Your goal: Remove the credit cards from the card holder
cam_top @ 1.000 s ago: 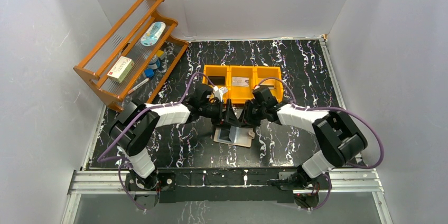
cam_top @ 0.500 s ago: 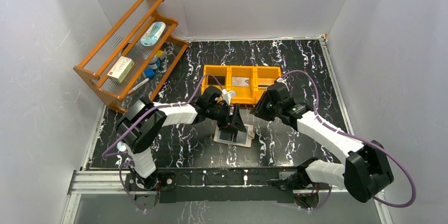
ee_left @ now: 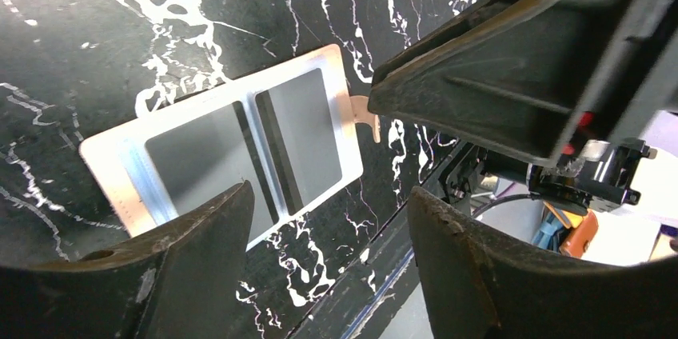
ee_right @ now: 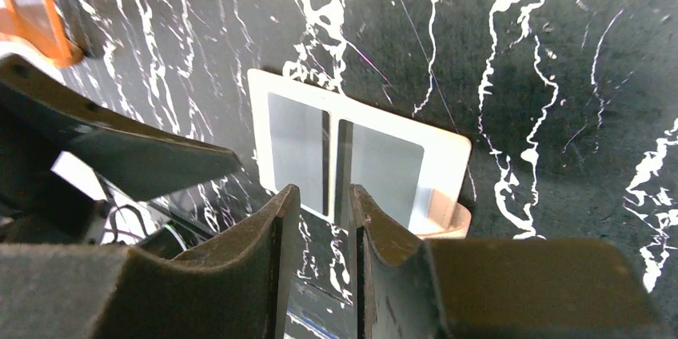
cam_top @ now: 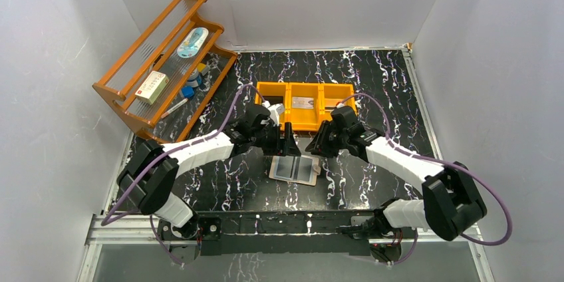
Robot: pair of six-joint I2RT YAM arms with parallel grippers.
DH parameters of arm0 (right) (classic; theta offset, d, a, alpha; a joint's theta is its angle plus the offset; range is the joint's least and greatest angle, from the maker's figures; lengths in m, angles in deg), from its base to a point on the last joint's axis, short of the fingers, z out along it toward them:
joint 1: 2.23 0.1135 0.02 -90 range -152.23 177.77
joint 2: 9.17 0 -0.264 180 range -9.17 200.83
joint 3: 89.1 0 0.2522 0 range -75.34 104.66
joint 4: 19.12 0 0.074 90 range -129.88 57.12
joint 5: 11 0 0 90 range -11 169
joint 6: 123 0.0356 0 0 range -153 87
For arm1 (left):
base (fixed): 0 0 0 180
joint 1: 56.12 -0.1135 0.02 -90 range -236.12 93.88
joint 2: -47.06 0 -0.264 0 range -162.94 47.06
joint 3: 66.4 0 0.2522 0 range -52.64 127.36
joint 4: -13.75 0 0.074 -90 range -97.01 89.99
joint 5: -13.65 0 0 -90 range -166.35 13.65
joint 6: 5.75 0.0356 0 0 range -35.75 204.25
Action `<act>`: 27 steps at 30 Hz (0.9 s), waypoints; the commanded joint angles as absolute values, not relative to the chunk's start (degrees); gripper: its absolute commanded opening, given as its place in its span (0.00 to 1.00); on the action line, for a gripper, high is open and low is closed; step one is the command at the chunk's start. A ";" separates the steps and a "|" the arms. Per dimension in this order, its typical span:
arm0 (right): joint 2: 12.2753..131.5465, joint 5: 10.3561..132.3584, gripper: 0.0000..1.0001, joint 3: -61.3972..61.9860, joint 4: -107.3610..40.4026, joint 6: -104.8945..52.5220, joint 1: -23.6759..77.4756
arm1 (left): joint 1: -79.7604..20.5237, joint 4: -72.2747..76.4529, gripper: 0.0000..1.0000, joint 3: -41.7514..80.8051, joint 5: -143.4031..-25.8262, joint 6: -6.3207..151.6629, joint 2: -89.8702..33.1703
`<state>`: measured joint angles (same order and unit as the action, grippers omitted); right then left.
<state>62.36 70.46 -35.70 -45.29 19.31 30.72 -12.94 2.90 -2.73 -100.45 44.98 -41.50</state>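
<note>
Card holder (cam_top: 293, 170) lies unfolded on the desk (cam_top: 372, 82)
We see its shiny sleeves facing up, near the front edge. Our left claw (ee_left: 328, 199) hangs above it, wide open and empty; our right claw (ee_right: 324, 195) is parted narrowly, gripping nothing.

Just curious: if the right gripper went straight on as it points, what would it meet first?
Probably the open card holder, near its middle fold; the right gripper points down at it, nothing between. Depth is unclear.
</note>
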 commanded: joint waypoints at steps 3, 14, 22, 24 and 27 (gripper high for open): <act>66.68 65.19 0.36 -33.37 -44.02 16.89 31.28 | -13.58 3.20 0.72 -5.21 -94.02 43.54 -36.25; 74.81 72.33 0.36 -28.60 -53.79 11.21 34.84 | -17.19 6.49 0.98 -10.20 -88.04 39.39 -29.05; 76.90 79.30 0.35 -28.42 -58.98 11.62 35.69 | -21.70 14.13 0.98 -14.82 -92.39 38.02 -24.61; 77.36 79.17 0.35 -29.15 -58.69 11.79 35.72 | -21.84 15.92 0.97 -14.82 -96.35 38.61 -25.88; 78.36 78.44 0.34 -30.10 -57.63 12.21 35.70 | -21.79 14.26 0.88 -10.57 -103.64 39.88 -32.39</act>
